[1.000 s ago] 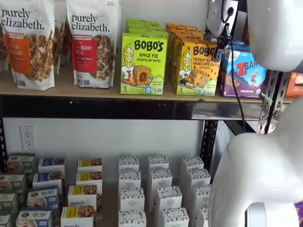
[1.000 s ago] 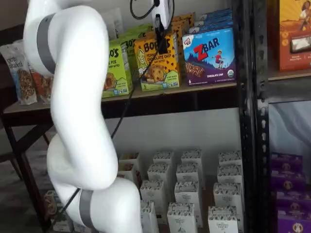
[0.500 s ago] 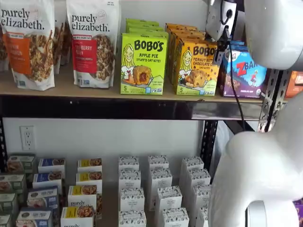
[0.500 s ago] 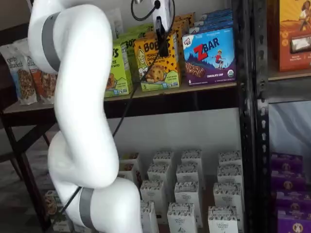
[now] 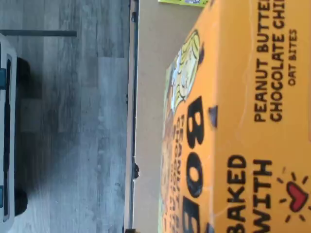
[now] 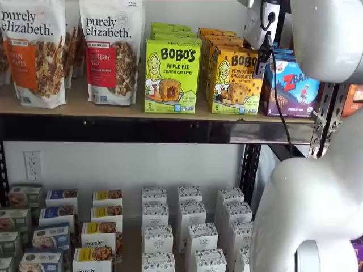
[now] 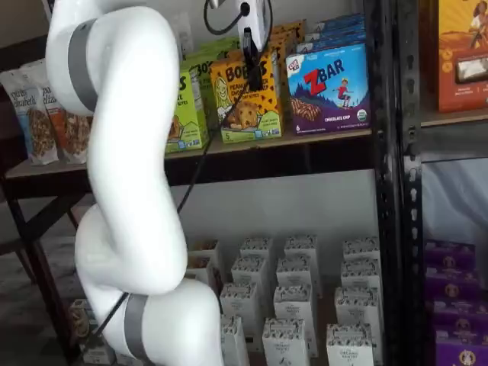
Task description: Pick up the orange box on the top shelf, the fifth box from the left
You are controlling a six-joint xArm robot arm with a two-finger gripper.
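The big white arm has drifted slightly, carrying the gripper (image 7: 252, 72) a little lower at the orange box (image 7: 245, 97), so the approach seems unfinished and nothing is grasped yet. Its fingers stand spread wide, released. The yellow-orange carton sits upright on the top shelf (image 6: 142, 129), between the lime-green carton (image 6: 172, 75) and the ZBar carton (image 7: 329, 89).
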